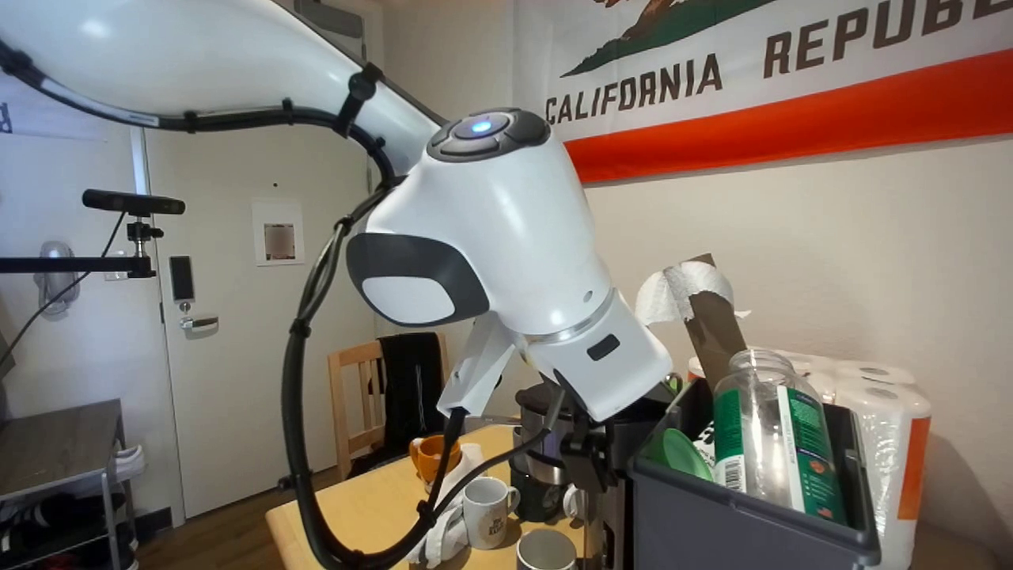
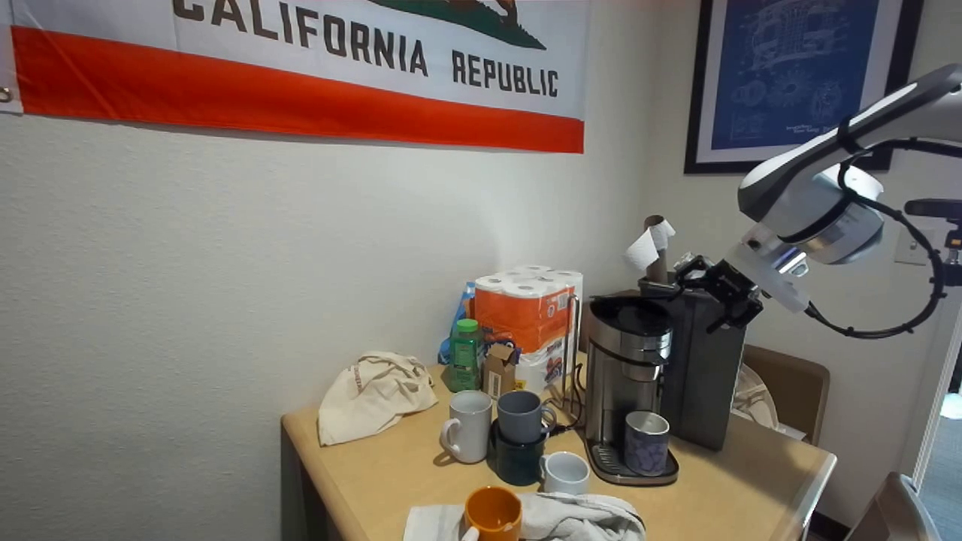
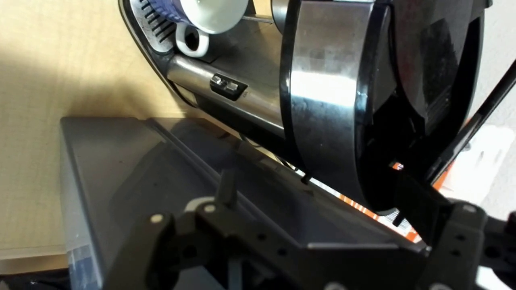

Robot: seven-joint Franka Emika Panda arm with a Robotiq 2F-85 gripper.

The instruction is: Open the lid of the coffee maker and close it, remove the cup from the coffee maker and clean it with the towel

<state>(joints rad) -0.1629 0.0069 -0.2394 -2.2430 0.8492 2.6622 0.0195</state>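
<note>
The tall silver and black coffee maker (image 2: pixel 601 376) stands upright, its dark lid (image 2: pixel 639 315) on top. Whether the lid is fully down I cannot tell. On the drip tray sits the cup (image 2: pixel 646 451), patterned in purple, its white inside and handle showing in the wrist view as the cup (image 3: pixel 215 14). A whitish towel (image 2: pixel 594 518) lies crumpled at the table's front. My gripper (image 2: pixel 693 303) is up beside the machine's top. Its jaws, spread wide in the wrist view, hold nothing. One finger (image 3: pixel 421 205) overlaps the lid's edge there; contact is unclear.
A tall grey bin (image 2: pixel 699 368) stands right beside the coffee maker, under my gripper, with a clear jar (image 1: pixel 775 443) in it. Several mugs crowd the other side, among them an orange mug (image 2: pixel 492 511) on the towel. Paper rolls (image 2: pixel 522 315) are stacked behind.
</note>
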